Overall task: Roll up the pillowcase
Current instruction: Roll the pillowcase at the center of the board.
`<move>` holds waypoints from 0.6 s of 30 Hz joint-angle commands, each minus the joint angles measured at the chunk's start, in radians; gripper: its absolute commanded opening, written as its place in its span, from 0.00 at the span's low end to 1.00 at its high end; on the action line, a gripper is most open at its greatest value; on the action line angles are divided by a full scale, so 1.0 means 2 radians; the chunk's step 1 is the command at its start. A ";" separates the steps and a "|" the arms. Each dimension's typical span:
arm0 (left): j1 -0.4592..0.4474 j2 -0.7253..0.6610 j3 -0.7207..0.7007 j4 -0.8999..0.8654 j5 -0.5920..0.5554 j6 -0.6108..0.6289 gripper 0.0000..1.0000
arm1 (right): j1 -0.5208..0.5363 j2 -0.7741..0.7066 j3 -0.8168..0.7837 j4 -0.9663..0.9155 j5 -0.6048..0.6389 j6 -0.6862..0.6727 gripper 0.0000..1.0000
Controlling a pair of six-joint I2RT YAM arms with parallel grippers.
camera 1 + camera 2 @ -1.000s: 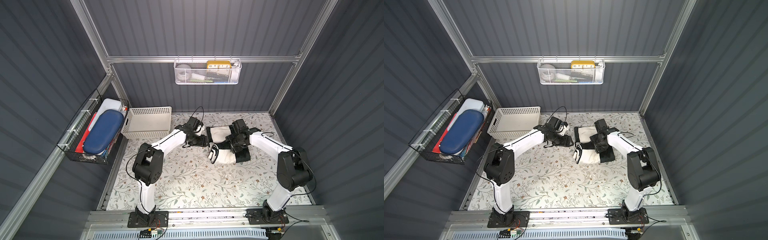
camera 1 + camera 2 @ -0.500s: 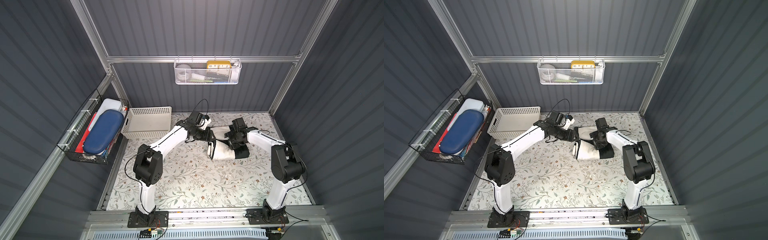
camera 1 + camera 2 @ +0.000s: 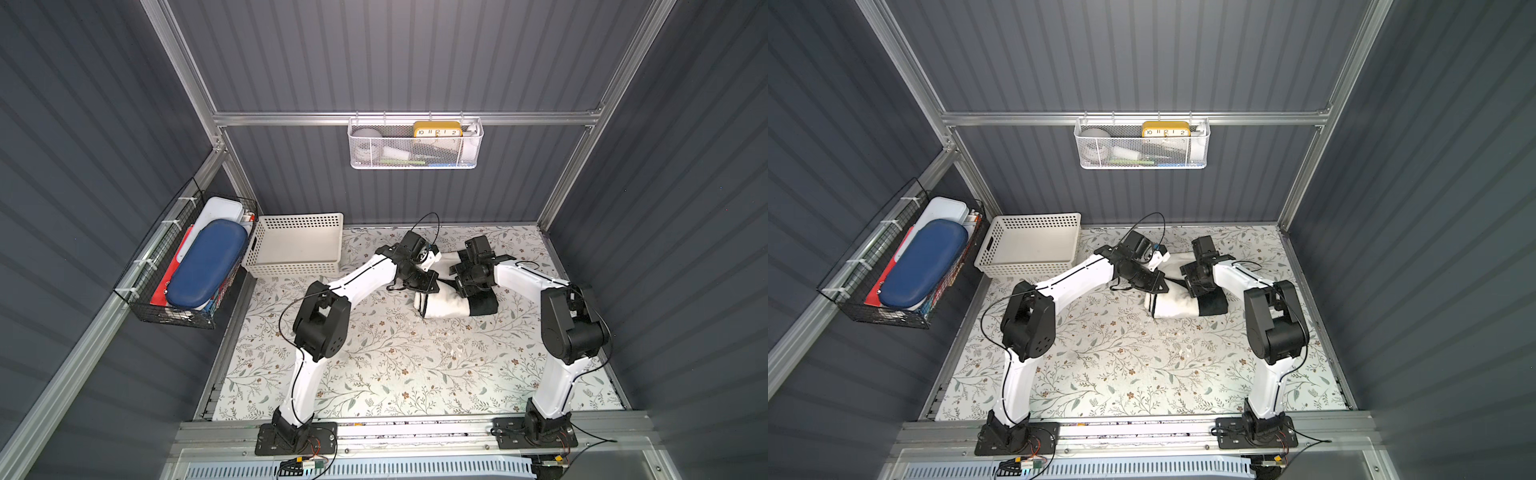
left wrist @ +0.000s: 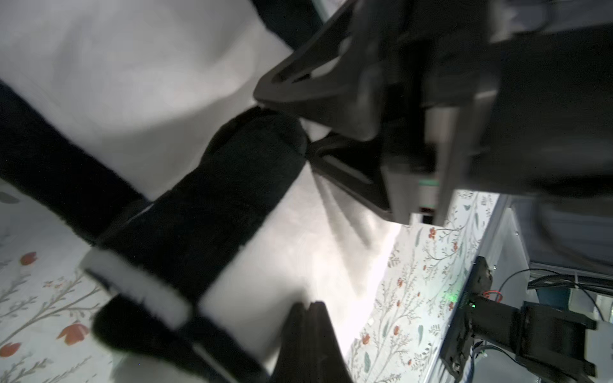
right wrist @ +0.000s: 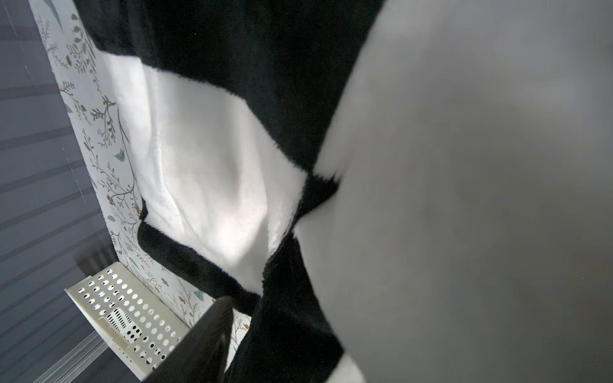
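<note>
A: Where does the pillowcase (image 3: 449, 305) lie?
B: Loosely rolled at the back of the floral desk (image 3: 395, 365), both arms at its far edge.
A: And the hands?
B: The left hand (image 4: 308, 303) is pressed together over white plush. The right hand (image 4: 282, 124) is spread, with a black fold at its tips.

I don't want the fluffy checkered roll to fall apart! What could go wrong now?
The pillowcase is only partly rolled, with a flat part lying behind the roll, so it may spring open.
The left jaws are shut, but whether they pinch cloth is unclear; that end might lag and roll crooked.
The right jaws stand apart at a black fold; closing there could bunch it.
</note>
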 commanded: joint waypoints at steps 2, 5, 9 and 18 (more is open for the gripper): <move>0.000 0.050 0.047 -0.031 -0.014 -0.003 0.03 | -0.004 0.001 -0.022 0.010 0.013 0.004 0.65; 0.001 0.062 0.067 -0.036 -0.028 -0.009 0.04 | -0.004 -0.007 -0.024 0.016 0.011 0.000 0.66; 0.000 0.067 0.067 -0.038 -0.021 -0.011 0.05 | -0.004 -0.035 -0.020 0.020 0.016 -0.016 0.72; 0.000 0.073 0.050 -0.041 -0.030 -0.014 0.03 | 0.000 -0.138 -0.024 -0.041 0.032 -0.018 0.78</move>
